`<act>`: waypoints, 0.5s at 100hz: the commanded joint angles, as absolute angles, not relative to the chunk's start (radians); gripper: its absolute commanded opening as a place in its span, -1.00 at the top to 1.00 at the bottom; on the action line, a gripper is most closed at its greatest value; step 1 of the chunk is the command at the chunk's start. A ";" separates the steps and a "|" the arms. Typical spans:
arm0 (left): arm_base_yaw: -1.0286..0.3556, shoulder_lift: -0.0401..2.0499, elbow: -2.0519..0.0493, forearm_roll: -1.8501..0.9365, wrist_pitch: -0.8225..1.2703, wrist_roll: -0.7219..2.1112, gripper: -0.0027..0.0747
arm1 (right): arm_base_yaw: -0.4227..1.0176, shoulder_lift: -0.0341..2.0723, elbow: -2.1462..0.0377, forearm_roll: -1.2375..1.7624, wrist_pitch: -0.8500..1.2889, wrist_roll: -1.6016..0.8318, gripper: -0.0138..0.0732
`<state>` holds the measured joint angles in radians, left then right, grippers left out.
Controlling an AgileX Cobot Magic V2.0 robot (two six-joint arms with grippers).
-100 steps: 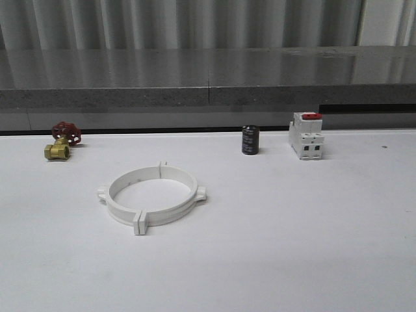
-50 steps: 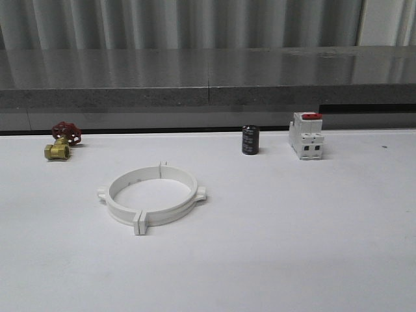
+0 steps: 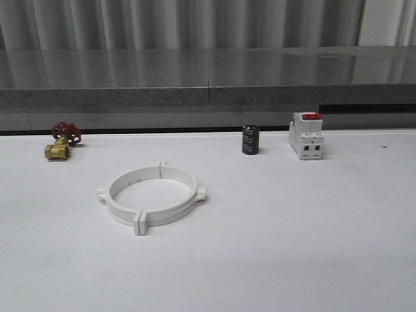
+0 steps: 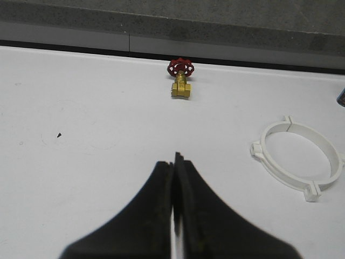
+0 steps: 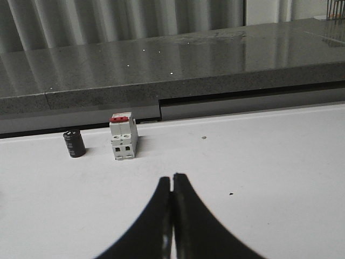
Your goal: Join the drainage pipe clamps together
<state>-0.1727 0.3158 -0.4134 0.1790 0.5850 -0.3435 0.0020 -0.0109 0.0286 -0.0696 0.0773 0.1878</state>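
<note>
Your white table (image 3: 312, 247) shows no change over the last second: the drainage pipe clamps (image 3: 151, 197) lie left of centre, already mated into one ring, so you can likely log the joining as done. Along the far edge stand the circuit breaker (image 3: 307, 135), black capacitor (image 3: 250, 140) and brass valve (image 3: 62, 142). Left gripper (image 4: 174, 178) and right gripper (image 5: 172, 186) are clenched empty, well apart from the ring.

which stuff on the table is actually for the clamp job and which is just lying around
For the job:
- drainage pipe clamps, two white half-rings lying together as one ring

Just lying about:
- brass valve with red handwheel, far left
- black cylinder
- white breaker with red top, far right
</note>
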 commanded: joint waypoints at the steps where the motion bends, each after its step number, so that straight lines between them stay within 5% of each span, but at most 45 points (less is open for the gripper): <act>1: -0.169 0.326 -0.439 0.189 0.513 -0.342 0.99 | -0.004 -0.026 0.009 -0.072 -0.008 0.174 0.84; 50: -0.138 0.154 -0.214 0.050 0.110 -0.105 0.98 | -0.004 -0.026 0.009 -0.072 -0.008 0.174 0.84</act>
<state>-0.1583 0.1815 -0.2254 0.0972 0.2397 -0.1392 0.0020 -0.0109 0.0286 -0.0696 0.0769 0.1878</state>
